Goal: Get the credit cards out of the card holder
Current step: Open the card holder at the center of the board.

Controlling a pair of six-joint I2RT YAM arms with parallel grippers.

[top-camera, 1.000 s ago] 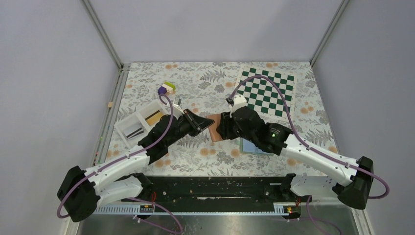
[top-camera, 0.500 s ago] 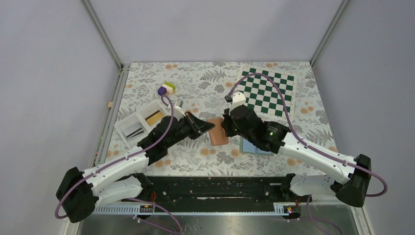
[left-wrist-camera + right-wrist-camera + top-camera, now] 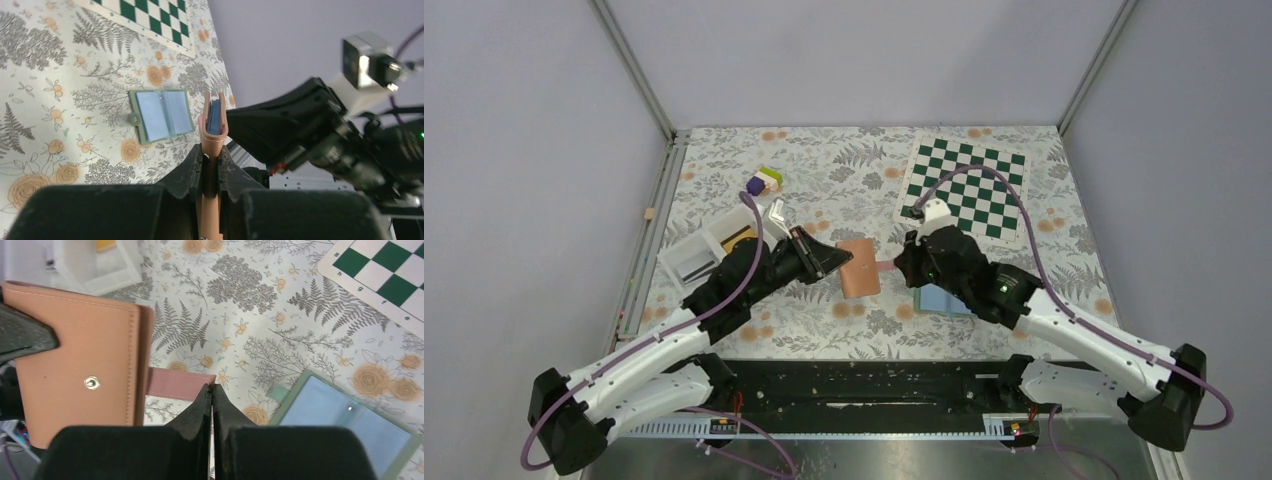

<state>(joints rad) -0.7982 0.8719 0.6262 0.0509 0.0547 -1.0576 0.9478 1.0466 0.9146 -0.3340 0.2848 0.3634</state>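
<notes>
Card holder [image 3: 859, 269], tan with a metal snap, gripped at one edge by the left gripper [image 3: 210, 165], jaws clamped on it. Right gripper [image 3: 211, 392], jaws pressed together, pinches the pink closure strap [image 3: 175, 384] that sticks out sideways from the holder's open side. Green case [image 3: 944, 300] lies open on the floral counter [image 3: 824, 160] near the right gripper.
</notes>
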